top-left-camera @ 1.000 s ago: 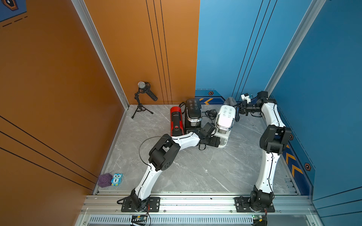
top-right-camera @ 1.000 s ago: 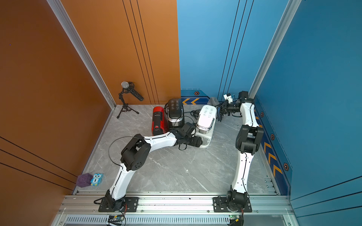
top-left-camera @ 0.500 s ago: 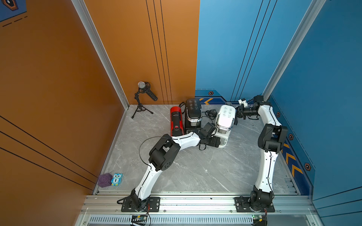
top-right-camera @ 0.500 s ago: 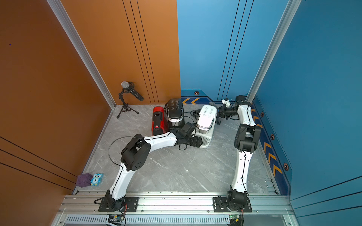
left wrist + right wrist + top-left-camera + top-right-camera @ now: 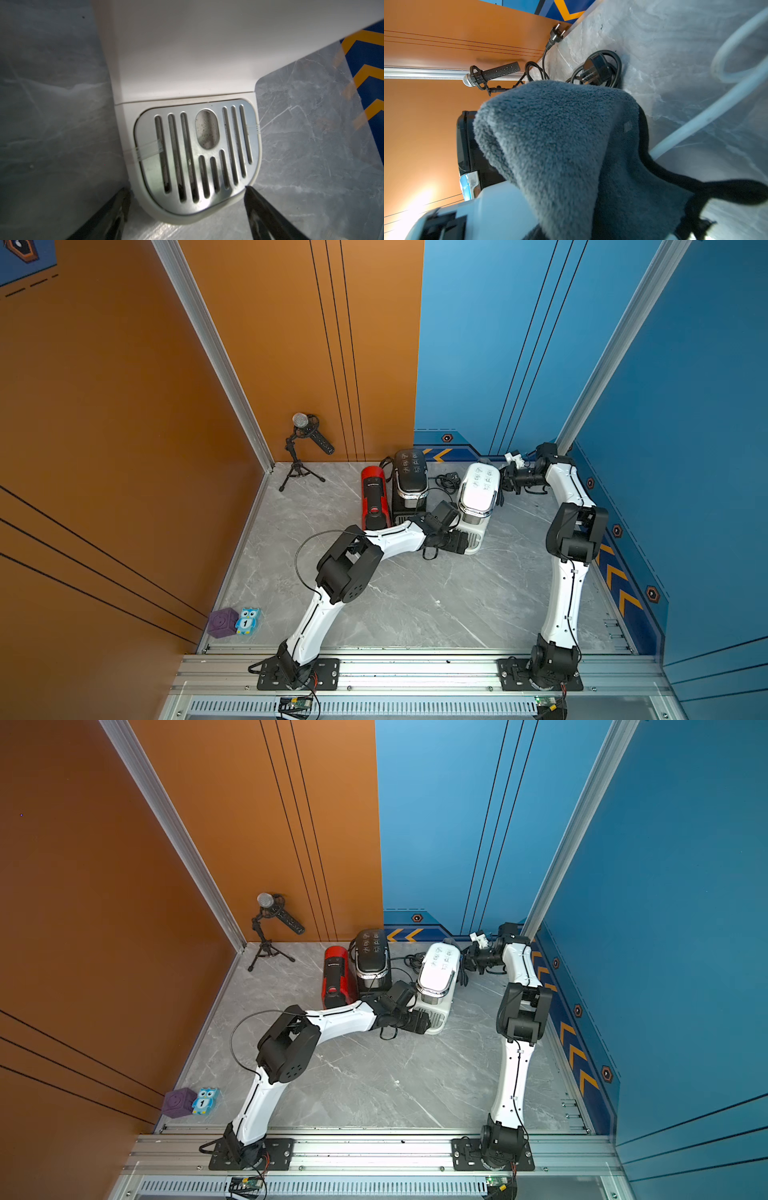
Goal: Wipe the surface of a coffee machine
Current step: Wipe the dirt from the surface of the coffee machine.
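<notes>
Two grippers: yours; left gripper (image 5: 187,207): jaws spread, straddling white coffee machine (image 5: 478,489) tray
Right gripper (image 5: 505,485): clamped on grey cloth (image 5: 560,145), machine's 3 o'clock

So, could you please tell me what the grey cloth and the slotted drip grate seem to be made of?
Grey cloth: probably microfibre or fleece; matte, with a fuzzy nap. Slotted drip grate: likely brushed or stamped metal; silvery sheen, soft reflections, though metallised plastic is possible.

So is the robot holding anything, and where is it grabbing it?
The right gripper pinches the grey cloth by one end. The left gripper, jaws open around the white coffee machine's drip tray, holds nothing.
</notes>
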`<state>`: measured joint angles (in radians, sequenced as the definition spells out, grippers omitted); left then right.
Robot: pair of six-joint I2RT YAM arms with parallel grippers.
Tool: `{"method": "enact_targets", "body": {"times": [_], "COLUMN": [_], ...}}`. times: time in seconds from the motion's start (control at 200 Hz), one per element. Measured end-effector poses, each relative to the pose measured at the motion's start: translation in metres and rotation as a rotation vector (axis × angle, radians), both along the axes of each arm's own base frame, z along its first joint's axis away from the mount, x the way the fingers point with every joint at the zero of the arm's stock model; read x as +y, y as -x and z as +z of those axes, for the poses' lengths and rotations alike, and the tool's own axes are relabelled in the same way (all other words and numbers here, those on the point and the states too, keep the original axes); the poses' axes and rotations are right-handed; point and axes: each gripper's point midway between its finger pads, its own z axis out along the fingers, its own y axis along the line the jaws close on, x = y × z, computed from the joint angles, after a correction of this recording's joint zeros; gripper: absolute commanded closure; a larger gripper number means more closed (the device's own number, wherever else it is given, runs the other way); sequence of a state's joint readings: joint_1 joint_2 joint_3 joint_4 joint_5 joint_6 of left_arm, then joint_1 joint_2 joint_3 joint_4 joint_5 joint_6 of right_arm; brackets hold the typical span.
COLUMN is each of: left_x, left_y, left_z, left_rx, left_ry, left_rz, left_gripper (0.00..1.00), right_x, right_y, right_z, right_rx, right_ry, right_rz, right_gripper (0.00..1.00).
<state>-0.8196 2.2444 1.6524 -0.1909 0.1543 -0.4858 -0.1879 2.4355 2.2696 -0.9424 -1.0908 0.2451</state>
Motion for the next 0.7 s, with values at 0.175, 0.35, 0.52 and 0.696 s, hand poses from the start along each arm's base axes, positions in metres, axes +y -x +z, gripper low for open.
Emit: {"method": "enact_targets", "body": {"times": [0.175,0.35,0.52,0.696], "left_x": [0.000,0.000,0.000,-0.001], "left_y": [0.000,0.000,0.001,0.001], "left_z": [0.000,0.000,0.000,0.000], "left_rx": [-0.005,-0.006,-0.008,-0.007], "left_ry": [-0.003,-0.004,-0.004,-0.003], "left_rz": [-0.007,-0.010,-0.016,-0.018], "left_gripper": [0.12,0.13,0.13,0.13], "right_x": [0.003,0.004,0.004,0.002], "right_y": [0.000,0.000,0.000,0.004], "right_z": [0.036,0.041,0.022,-0.024], "right_rx": [-0.075,-0.085,-0.047,0.052], "right_ry": [0.013,0.011,0.008,0.020], "right_rz": [0.001,0.004,0.003,-0.006], "right_gripper": [0.85,0.85,0.85,0.86]}}
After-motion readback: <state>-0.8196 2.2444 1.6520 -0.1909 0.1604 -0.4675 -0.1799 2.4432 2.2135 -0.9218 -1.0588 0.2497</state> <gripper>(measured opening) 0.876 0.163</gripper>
